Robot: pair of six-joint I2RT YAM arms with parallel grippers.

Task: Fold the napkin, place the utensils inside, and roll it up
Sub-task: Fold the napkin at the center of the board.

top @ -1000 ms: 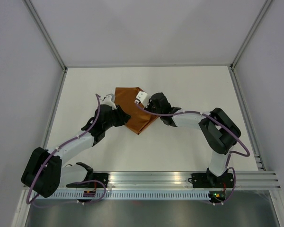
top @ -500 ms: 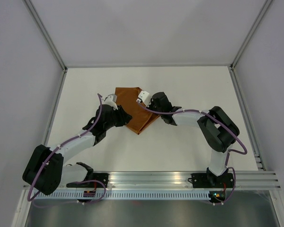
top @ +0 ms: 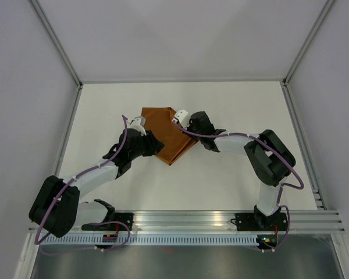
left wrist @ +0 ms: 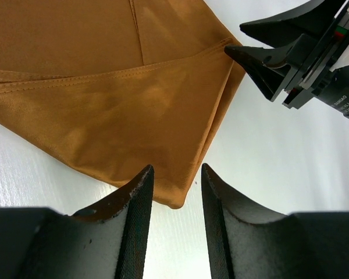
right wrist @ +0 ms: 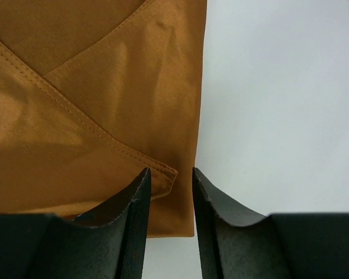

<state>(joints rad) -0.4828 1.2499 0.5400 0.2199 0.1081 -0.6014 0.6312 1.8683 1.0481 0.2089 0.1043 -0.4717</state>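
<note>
at tabletop (top: 232, 104) centre, folded napkin (top: 166, 136), side edges hidden from above. left gripper (left wrist: 174, 192) slightly parted by its near corner (nothing pinched); right gripper (right wrist: 170, 186) likewise, at right corner.

— What is lying on the table right now?
— From my feed, I see a thin rust-brown fabric napkin (top: 166, 136) on the white matte tabletop (top: 238, 104). It is folded flat in overlapping layers, with stitched hems showing.
— Whereabouts?
— Near the middle, slightly left. One folded corner points toward the aluminium rail (top: 186, 216) at the near edge.
</note>
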